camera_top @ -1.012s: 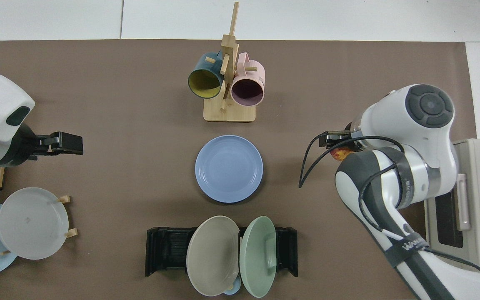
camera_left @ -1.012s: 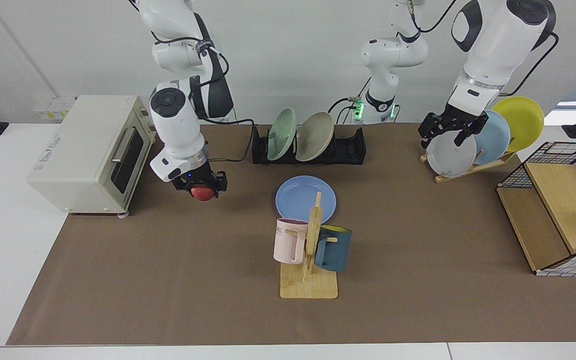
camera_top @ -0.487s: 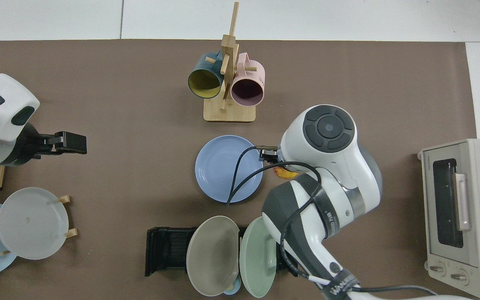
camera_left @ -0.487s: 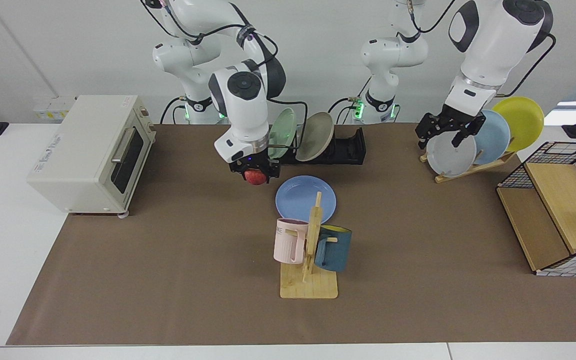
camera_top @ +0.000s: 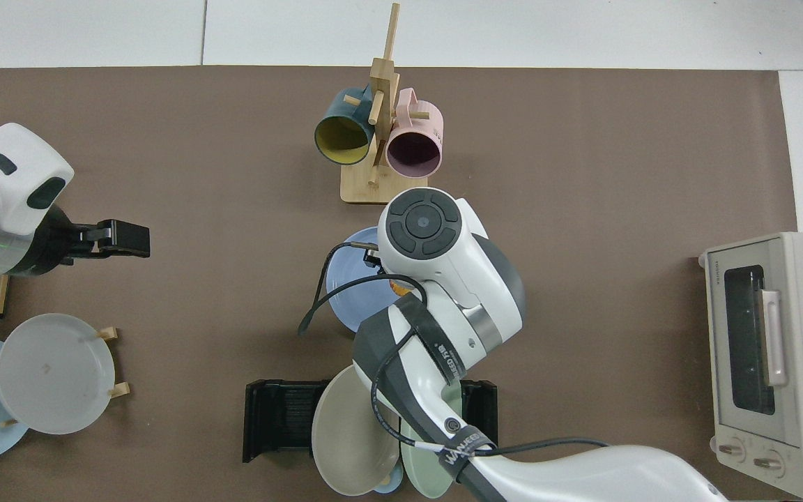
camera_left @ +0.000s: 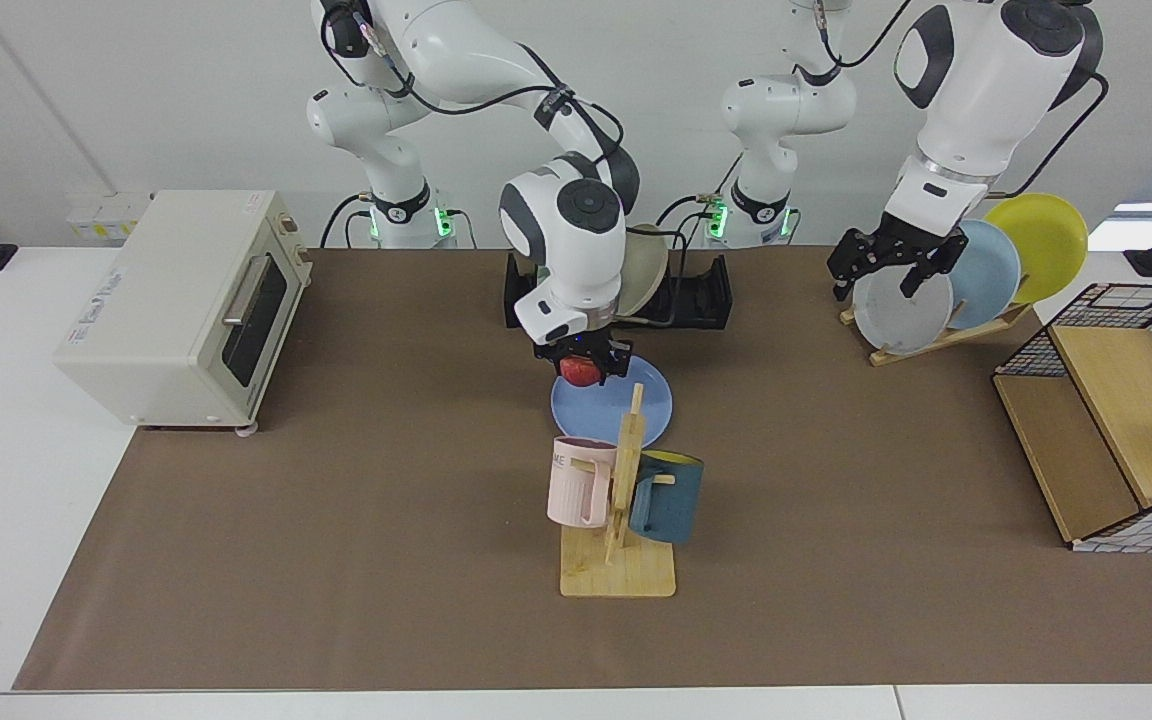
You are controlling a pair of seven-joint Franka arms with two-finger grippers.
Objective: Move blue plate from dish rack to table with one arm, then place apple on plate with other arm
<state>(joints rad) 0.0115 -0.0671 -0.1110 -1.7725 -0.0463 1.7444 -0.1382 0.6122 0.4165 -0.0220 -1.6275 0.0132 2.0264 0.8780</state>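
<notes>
The blue plate (camera_left: 636, 408) (camera_top: 347, 287) lies flat on the brown table (camera_left: 336, 520) in front of the black dish rack (camera_left: 708, 293) (camera_top: 277, 418). My right gripper (camera_left: 583, 368) hangs just over the plate's back left part, shut on the red apple (camera_left: 580, 371). From above, the right arm covers most of the plate and only an orange sliver of the apple (camera_top: 397, 285) shows. My left gripper (camera_left: 882, 278) (camera_top: 123, 238) waits open, held in the air by the wooden plate rack, with nothing in it.
A green and a beige plate (camera_left: 644, 270) stand in the black rack. A mug tree (camera_left: 620, 500) with a pink and a dark blue mug stands just in front of the blue plate. A toaster oven (camera_left: 176, 300), a wooden rack of plates (camera_left: 946, 290) and a wire-and-wood shelf (camera_left: 1116, 420) stand at the sides.
My right arm has carried the apple from beside the toaster oven across to above the blue plate. The left arm has hardly moved.
</notes>
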